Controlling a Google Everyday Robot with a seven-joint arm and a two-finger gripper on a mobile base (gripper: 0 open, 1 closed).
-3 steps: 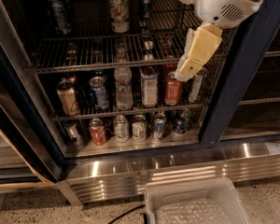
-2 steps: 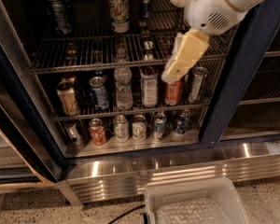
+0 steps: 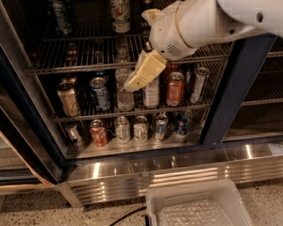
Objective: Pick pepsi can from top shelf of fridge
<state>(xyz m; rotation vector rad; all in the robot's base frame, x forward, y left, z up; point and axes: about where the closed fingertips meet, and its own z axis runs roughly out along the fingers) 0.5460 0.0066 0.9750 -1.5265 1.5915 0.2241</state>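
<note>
My hand [image 3: 134,81] hangs before the middle rack; it is open. Farther back, the pepsi can [image 3: 60,14] stands upright at the left of the top shelf [image 3: 80,55]. I should rise over the front rail, swing left past the 1 bottle [image 3: 119,9], then reach in level.

The fridge [image 3: 236,79] interior is dim, and the back of the top shelf [image 3: 85,55] sinks into shadow, so the pepsi can [image 3: 60,13] is only a dark shape, probably navy. Light from the front falls brightly on the white arm [image 3: 217,18] and the tan gripper [image 3: 141,73], which hangs before the middle rack [image 3: 132,111], and glares in streaks off the ribbed steel base [image 3: 179,171].
</note>
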